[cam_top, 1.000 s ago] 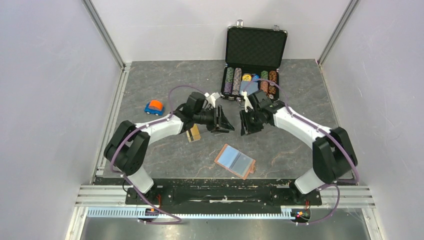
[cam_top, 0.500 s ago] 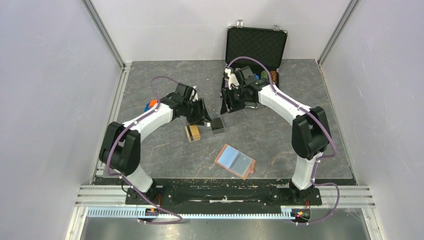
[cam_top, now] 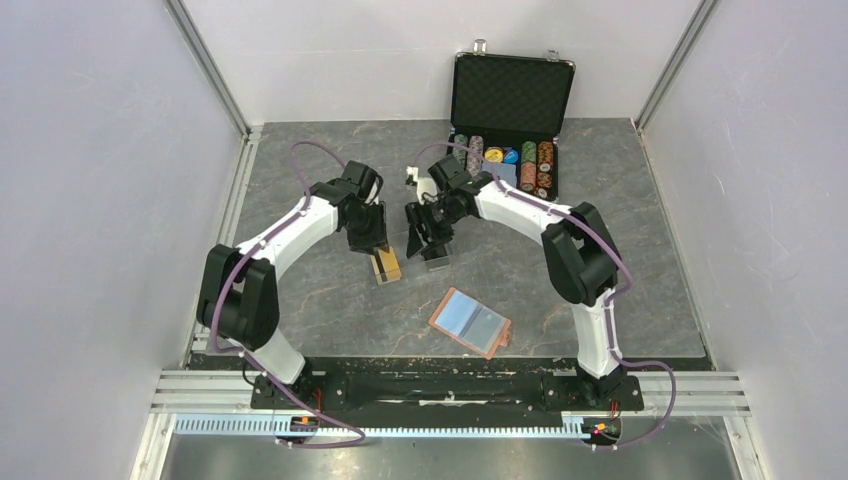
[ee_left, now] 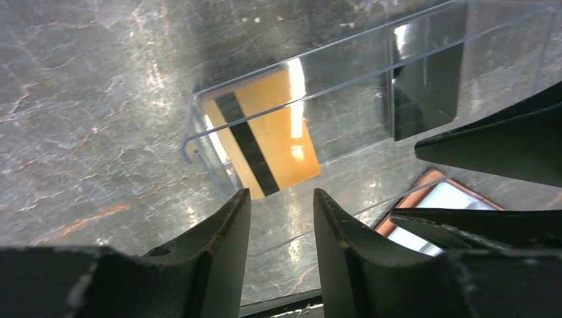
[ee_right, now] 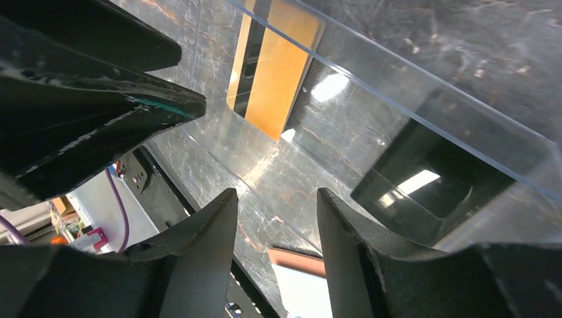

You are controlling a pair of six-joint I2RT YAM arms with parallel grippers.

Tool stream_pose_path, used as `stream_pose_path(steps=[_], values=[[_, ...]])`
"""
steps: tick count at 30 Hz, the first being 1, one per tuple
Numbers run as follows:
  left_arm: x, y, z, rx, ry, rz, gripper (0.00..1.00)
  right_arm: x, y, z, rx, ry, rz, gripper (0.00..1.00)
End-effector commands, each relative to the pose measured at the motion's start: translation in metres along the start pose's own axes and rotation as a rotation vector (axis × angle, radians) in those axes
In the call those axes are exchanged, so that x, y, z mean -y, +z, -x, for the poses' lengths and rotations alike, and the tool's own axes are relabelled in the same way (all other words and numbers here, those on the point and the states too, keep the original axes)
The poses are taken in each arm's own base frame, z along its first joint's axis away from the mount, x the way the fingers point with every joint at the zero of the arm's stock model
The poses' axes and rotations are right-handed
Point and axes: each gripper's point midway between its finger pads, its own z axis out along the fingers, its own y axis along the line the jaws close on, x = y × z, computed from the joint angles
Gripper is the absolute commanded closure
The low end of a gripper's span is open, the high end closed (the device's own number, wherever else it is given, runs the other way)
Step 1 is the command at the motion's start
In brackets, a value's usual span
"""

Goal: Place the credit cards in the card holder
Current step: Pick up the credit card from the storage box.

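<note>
A gold-orange credit card [ee_left: 265, 142] with a black stripe sits inside a small clear box [cam_top: 386, 267]. A black credit card [ee_left: 424, 93] sits in the same clear box [cam_top: 437, 255] beside it. The card holder [cam_top: 470, 322] lies open on the table nearer the arm bases, blue side up, tan rim showing [ee_left: 424, 189]. My left gripper [cam_top: 372, 243] hovers just above the gold card, open, with nothing between its fingers [ee_left: 281, 199]. My right gripper [cam_top: 422, 243] hangs open over the black card. The two grippers are close together.
An open black case [cam_top: 512, 95] with poker chips [cam_top: 500, 165] stands at the back of the table. The left arm hides part of the table at the left.
The left gripper drew back leftward to the gold card. The right gripper moved leftward over the black card, its jaws wider than before.
</note>
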Motion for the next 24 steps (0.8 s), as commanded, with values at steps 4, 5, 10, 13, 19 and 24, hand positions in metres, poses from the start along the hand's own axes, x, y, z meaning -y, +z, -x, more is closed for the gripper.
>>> stream_pose_path(steps=[4,5,10,13,19,24], values=[[-0.024,-0.006,-0.009,-0.026,0.033,0.081,0.55,-0.019,0.026,0.014,0.014,-0.026,0.078,0.5],[-0.026,-0.005,-0.011,-0.033,0.031,0.091,0.55,-0.017,0.03,0.013,0.01,-0.023,0.068,0.5],[-0.037,-0.002,-0.02,-0.061,0.026,0.136,0.56,-0.002,0.044,0.007,-0.003,-0.02,-0.003,0.5],[-0.046,-0.002,-0.023,-0.067,0.032,0.179,0.56,0.004,0.053,0.001,-0.019,-0.014,-0.026,0.51],[-0.055,0.004,-0.036,-0.105,0.034,0.209,0.58,-0.001,0.069,-0.006,-0.044,-0.013,-0.012,0.51],[-0.057,0.018,-0.052,-0.164,0.03,0.192,0.63,-0.009,0.084,-0.015,-0.069,0.003,0.013,0.53]])
